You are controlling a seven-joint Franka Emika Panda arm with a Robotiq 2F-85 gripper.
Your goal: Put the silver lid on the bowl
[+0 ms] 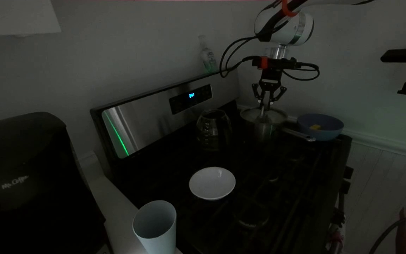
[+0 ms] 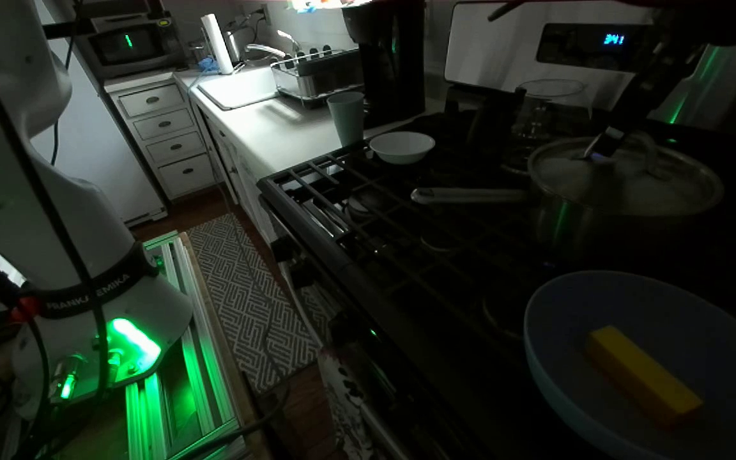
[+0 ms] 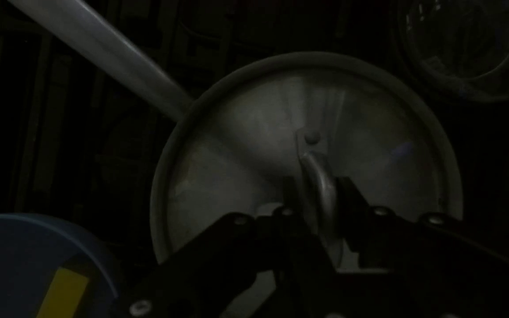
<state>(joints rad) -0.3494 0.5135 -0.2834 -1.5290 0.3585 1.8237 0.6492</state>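
Note:
The silver lid [image 1: 276,115] is round, shiny metal with an arched strap handle. It sits on the steel pot [image 1: 263,132] at the stove's back; it also shows in an exterior view [image 2: 630,185] and the wrist view [image 3: 254,123]. My gripper [image 1: 265,105] points down over the lid. In the wrist view my fingers [image 3: 318,194] stand close on both sides of the handle and appear shut on it, though the picture is dark. The bluish bowl [image 1: 330,123] stands beside the pot with a yellow block [image 2: 643,377] in it; its edge shows in the wrist view [image 3: 11,247].
The pot's long handle [image 2: 470,195] sticks out over the grates. A glass jar [image 1: 213,128] stands close to the pot. A white round bowl [image 1: 212,183] is on the stove, a pale cup [image 1: 157,225] at its end. The control panel [image 1: 190,98] rises behind.

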